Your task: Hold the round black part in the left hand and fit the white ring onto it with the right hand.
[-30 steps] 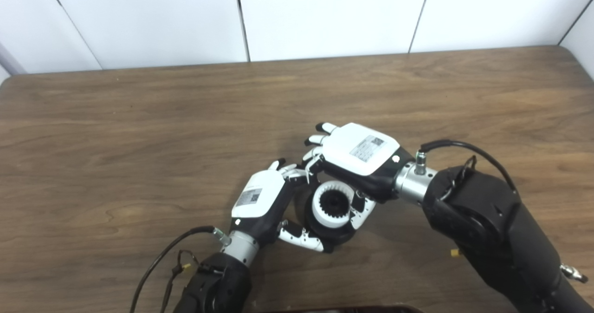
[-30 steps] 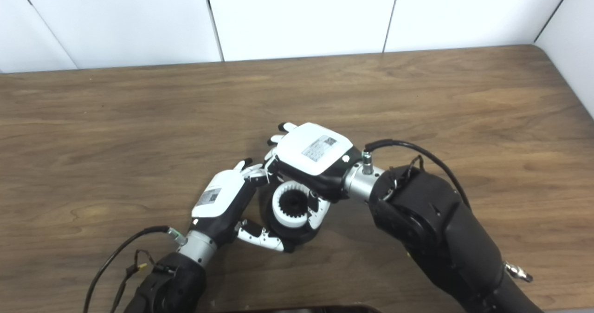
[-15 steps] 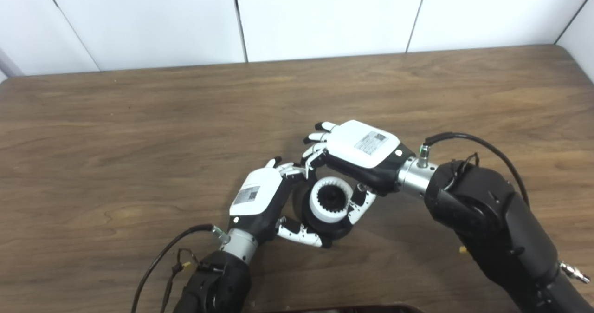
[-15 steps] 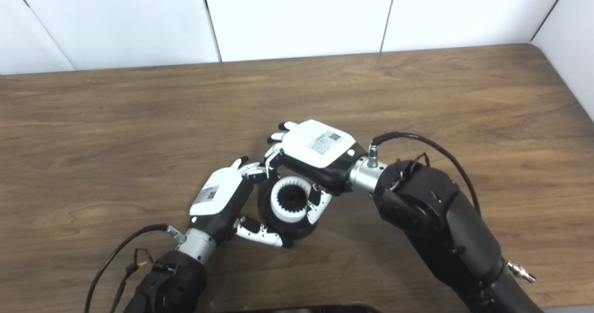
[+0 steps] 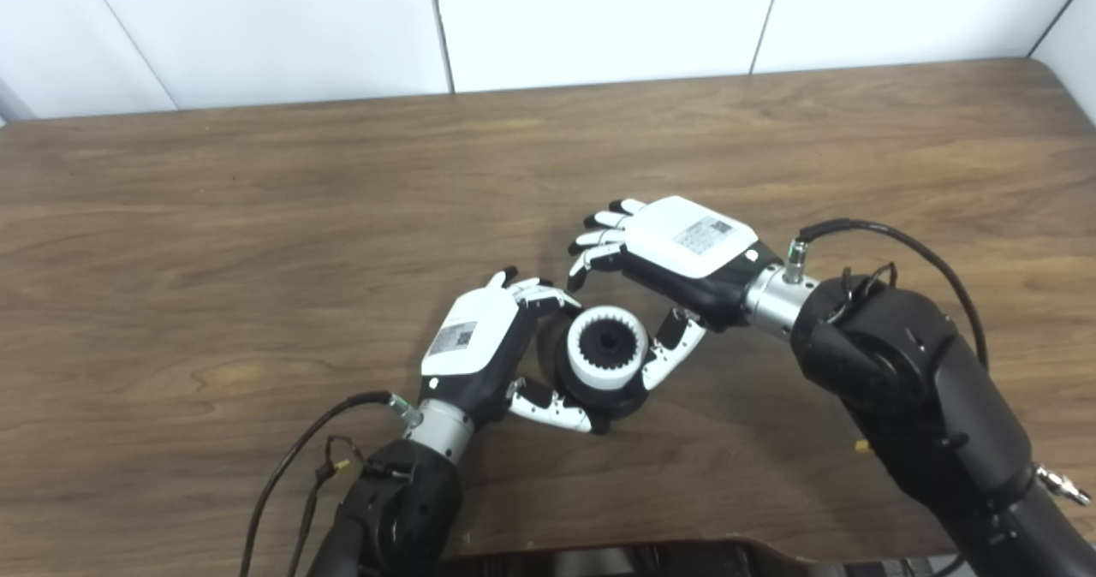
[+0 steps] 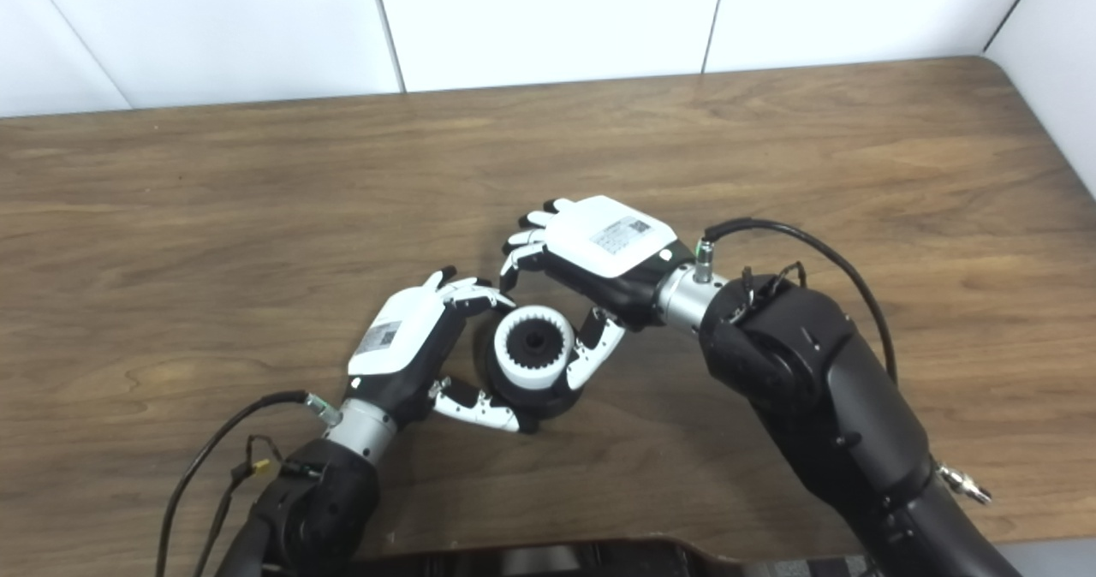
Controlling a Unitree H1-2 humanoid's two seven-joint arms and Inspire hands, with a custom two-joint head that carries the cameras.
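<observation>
We see the white toothed plastic ring (image 5: 605, 346) seated on top of the round black part (image 5: 618, 399), its inner teeth ringing the dark hub at the centre, so the fit looks to us done or very nearly so. Both sit low, near the middle of the brown wooden tabletop (image 5: 257, 217); we cannot tell whether the black part rests on the wood or is carried just above it. Our left hand (image 5: 479, 350) is wrapped around the black part, fingers curling over its far side and the thumb hooked under its near edge, which we judge braces it from both sides and leaves the top face free for the ring. Our right hand (image 5: 676, 256) hovers just beside and above the ring with its fingers spread and holding nothing; its thumb hangs close by the ring's right side, though we cannot tell whether it touches. We judge this hand has nothing more to press unless the ring sits crooked.
</observation>
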